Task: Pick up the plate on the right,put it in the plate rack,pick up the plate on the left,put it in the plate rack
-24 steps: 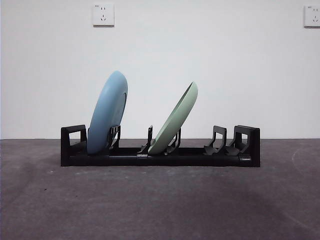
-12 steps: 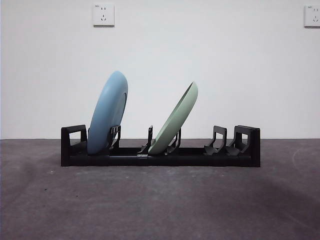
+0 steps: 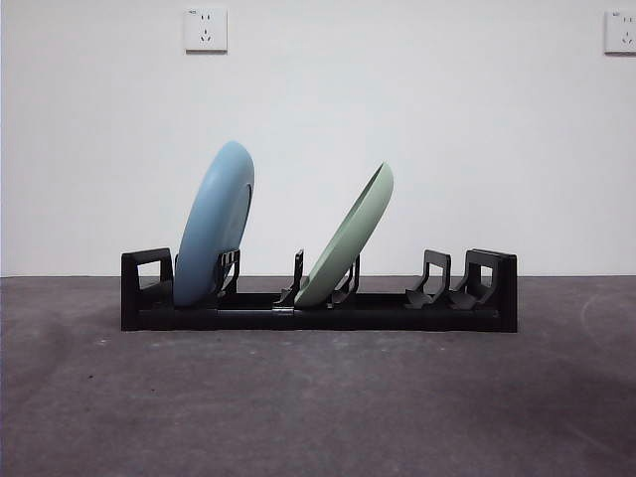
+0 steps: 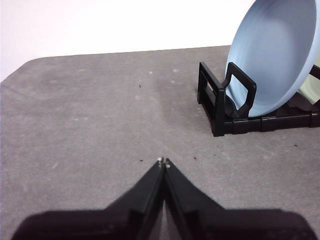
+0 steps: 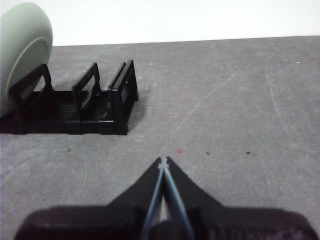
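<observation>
The black plate rack (image 3: 318, 310) stands across the table in the front view. A blue plate (image 3: 214, 225) leans upright in its left slots, and a pale green plate (image 3: 348, 237) leans in the middle slots. The left wrist view shows the blue plate (image 4: 274, 55) in the rack's end (image 4: 222, 102), with my left gripper (image 4: 163, 161) shut and empty, well back from it over the table. My right gripper (image 5: 163, 160) is shut and empty too, away from the rack's other end (image 5: 120, 97), where the green plate (image 5: 22, 50) shows. Neither arm appears in the front view.
Grey table surface (image 3: 318, 407) runs in front of the rack. Two wall sockets (image 3: 205, 29) hang on the white wall behind. The rack's right-hand slots (image 3: 437, 283) hold nothing.
</observation>
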